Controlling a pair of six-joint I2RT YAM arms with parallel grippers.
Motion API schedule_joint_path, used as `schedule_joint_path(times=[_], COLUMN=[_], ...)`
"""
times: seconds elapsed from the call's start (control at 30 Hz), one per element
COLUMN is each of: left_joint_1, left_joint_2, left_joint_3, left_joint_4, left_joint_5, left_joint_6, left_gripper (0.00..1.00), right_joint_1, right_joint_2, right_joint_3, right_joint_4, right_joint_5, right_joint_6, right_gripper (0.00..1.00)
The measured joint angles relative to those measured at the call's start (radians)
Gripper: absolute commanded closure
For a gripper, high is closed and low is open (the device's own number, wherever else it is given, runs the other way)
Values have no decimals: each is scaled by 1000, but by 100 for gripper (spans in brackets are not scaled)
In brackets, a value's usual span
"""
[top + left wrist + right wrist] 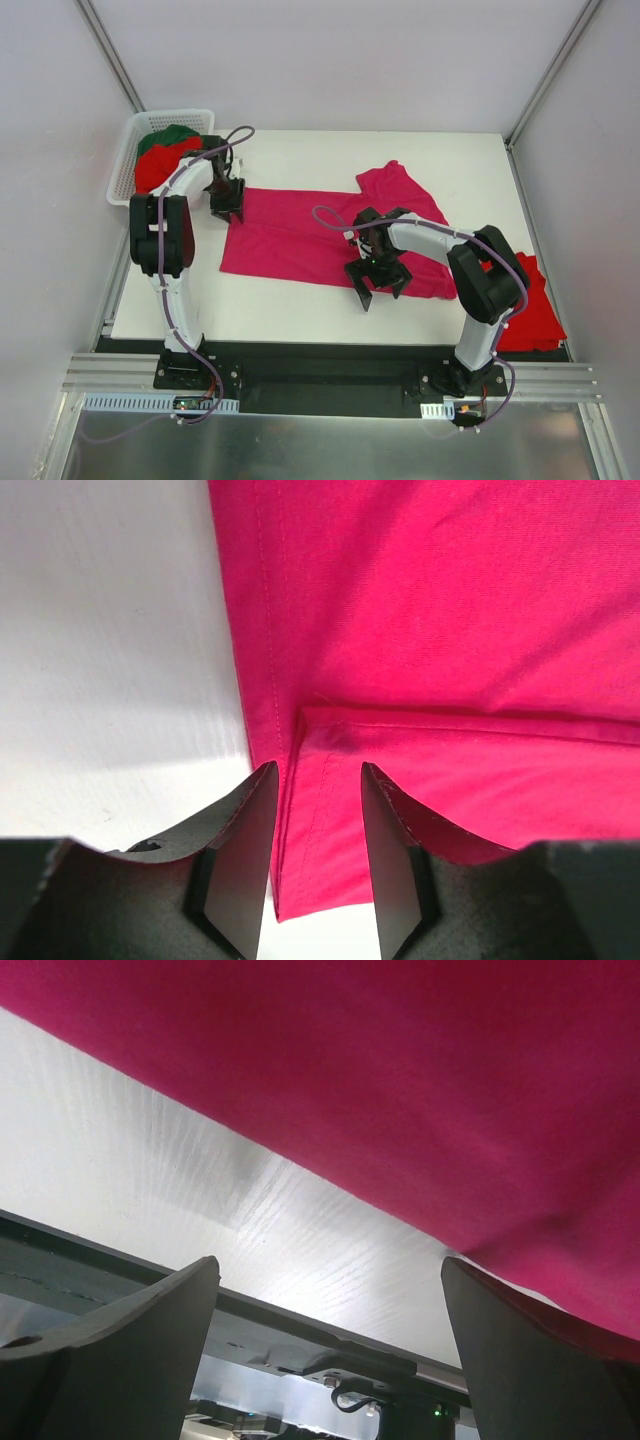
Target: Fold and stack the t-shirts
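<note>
The pink shirt (290,235) is lying spread across the middle of the table (300,150), long side running left to right, with one sleeve pointing toward the far edge on the right.

The left gripper (228,208) is sitting at the shirt's far left corner. In its wrist view the left gripper (318,770) is showing a narrow gap, and the fingers (245,850) are straddling the stitched side hem of the pink shirt (450,630) without pressing together. Just ahead of them a layer of cloth is lying doubled over, its hem running off to the right. The bare table (100,630) is showing to the left of the hem.

The right gripper (382,292) is hanging over the shirt's near edge, right of centre, with its arm crossing above the cloth. Its wrist camera is showing the right gripper (330,1265) spread wide, gripping nothing, with the pink shirt (400,1080) filling the top of the view and the white table (200,1190) below it.

A red shirt (530,310) is lying at the table's near right corner, partly behind the right arm. At the far left, a white basket (125,150) is holding another red shirt (155,170) with a green shirt (175,135) behind it.
</note>
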Motion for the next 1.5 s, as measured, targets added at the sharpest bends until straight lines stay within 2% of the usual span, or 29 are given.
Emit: schedule_joint_path(times=[0.5, 0.57, 0.73, 1.0, 1.07, 1.3, 1.37, 1.5], left_joint_1=[0, 0, -1, -2, -2, -2, -2, -3], left_joint_2=[4, 11, 23, 23, 23, 23, 23, 23], left_joint_3=[-2, -2, -3, -17, -22, -29, -33, -37], left_joint_4=[1, 1, 1, 1, 1, 1, 2, 0], left_joint_5=[12, 13, 17, 19, 19, 18, 18, 14], left_joint_6=[0, 0, -4, -11, -11, -11, -11, -7], left_gripper=[62, 67, 71, 99, 100, 100, 84, 72], right_joint_1=[0, 0, 0, 0, 0, 0, 0, 0], right_joint_2=[13, 13, 13, 13, 13, 13, 13, 13], right_joint_3=[0, 0, 0, 0, 0, -1, -2, -6], right_joint_4=[0, 0, 0, 0, 0, 1, 1, 1], right_joint_5=[0, 0, 0, 0, 0, 0, 0, 0], right_joint_6=[0, 0, 0, 1, 1, 1, 1, 1], right_gripper=[4, 4, 4, 4, 4, 4, 4, 4])
